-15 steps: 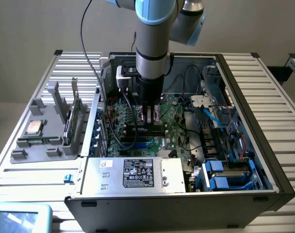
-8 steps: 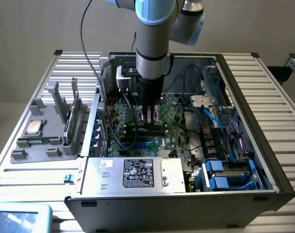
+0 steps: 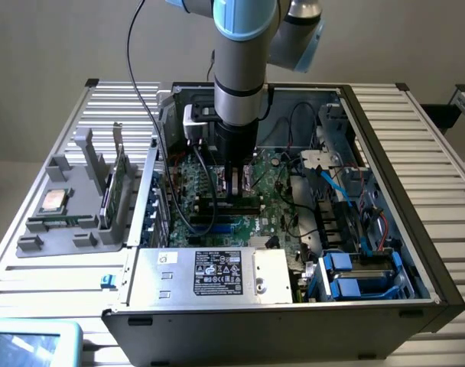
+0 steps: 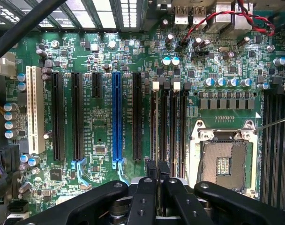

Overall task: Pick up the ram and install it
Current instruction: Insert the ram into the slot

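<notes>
Soft, even light falls on the pale desk (image 3: 431,168). The computer case (image 3: 217,325) interior is dimmer, shaded under the arm (image 3: 240,61). In the wrist view, white glare comes through the vent grille (image 4: 109,11), and the claw (image 4: 157,168) is dark.

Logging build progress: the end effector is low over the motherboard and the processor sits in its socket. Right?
No. The wrist view shows the socket empty; the processor lies on the grey holder. The end effector is low over the motherboard.
</notes>
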Available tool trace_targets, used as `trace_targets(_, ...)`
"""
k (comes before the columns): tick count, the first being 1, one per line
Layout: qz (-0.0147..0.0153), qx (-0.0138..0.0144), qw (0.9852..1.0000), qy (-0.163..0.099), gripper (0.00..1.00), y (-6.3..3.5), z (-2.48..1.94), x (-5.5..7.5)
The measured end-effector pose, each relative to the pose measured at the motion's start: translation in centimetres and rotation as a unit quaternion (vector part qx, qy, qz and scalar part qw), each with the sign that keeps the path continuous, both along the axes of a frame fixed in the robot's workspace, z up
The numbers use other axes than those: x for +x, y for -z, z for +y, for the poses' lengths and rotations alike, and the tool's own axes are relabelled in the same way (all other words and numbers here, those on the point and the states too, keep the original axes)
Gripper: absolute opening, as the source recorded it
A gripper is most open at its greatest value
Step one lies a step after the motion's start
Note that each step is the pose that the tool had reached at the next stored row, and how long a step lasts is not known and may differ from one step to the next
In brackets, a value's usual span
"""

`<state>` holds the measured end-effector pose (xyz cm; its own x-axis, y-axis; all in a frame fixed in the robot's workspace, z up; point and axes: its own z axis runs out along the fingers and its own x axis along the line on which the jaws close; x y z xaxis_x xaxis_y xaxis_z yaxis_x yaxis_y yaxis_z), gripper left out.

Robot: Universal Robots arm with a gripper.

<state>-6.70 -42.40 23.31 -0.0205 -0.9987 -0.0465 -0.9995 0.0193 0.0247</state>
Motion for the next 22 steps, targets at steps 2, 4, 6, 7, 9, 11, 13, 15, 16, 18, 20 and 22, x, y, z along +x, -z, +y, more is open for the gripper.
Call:
trace_targets(2,0.0,0.0,1.0,0.0,0.11,0.01,0.0,0.0)
trace_targets(4,-0.0001,0.0001,1.0,0.0,0.11,0.04,0.0,0.0)
trace_targets(6,-0.0002,0.0001,1.0,0.0,0.11,0.06,0.0,0.0)
trace_targets(7,-0.0002,0.0001,1.0,0.0,0.11,0.06,0.0,0.0)
trace_targets(9,-0.0001,0.0,1.0,0.0,0.11,0.07,0.0,0.0)
trace_targets(11,-0.0001,0.0001,1.0,0.0,0.11,0.08,0.0,0.0)
trace_targets(13,-0.0002,0.0002,1.0,0.0,0.11,0.13,0.0,-0.01)
trace_targets(15,-0.0002,0.0001,1.0,0.0,0.11,0.14,0.0,-0.01)
trace_targets(16,0.0,0.0,1.0,0.0,0.11,0.16,0.0,-0.01)
trace_targets(18,0.0,0.0,1.0,0.0,0.11,0.18,0.0,-0.01)
trace_targets(20,-0.0001,0.0002,1.0,0.0,0.11,0.27,0.01,-0.01)
trace_targets(22,0.0,0.0001,1.0,0.0,0.11,0.37,0.0,-0.01)
